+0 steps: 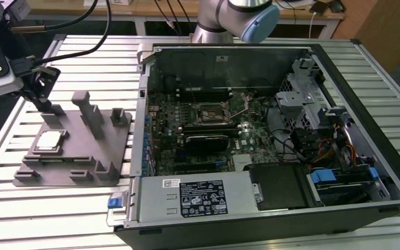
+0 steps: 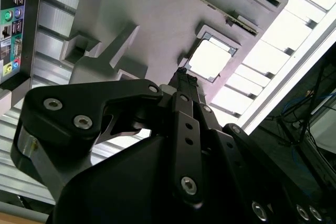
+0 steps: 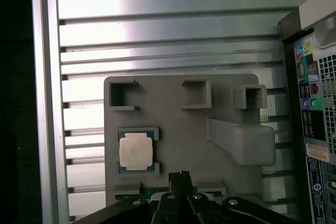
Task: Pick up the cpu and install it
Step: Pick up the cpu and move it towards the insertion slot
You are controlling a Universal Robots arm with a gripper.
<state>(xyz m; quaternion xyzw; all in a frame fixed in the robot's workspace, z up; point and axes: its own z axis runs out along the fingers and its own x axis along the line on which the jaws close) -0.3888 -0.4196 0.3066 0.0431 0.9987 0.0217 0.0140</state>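
Note:
The cpu (image 1: pixel 49 141), a small square chip with a shiny silver top, lies flat in a recess of the grey plastic tray (image 1: pixel 82 159) at the exterior view's left. Both wrist views show it too, as the cpu (image 3: pixel 136 152) and the cpu (image 2: pixel 210 60) in its pocket. My gripper (image 1: pixel 46 108) hangs over the tray's far end, beyond the chip and apart from it. In the first wrist view the gripper (image 3: pixel 181 176) has its fingers together with nothing between them, and the second wrist view shows the same gripper (image 2: pixel 185 75) short of the chip.
An open computer case (image 1: pixel 270 130) lies to the tray's right, with the motherboard's cpu socket (image 1: pixel 209 113) near its middle. Upright posts (image 1: pixel 87 112) rise from the tray beside my gripper. A power supply (image 1: pixel 200 195) fills the case's near side. All rest on a slatted metal table (image 1: pixel 47 219).

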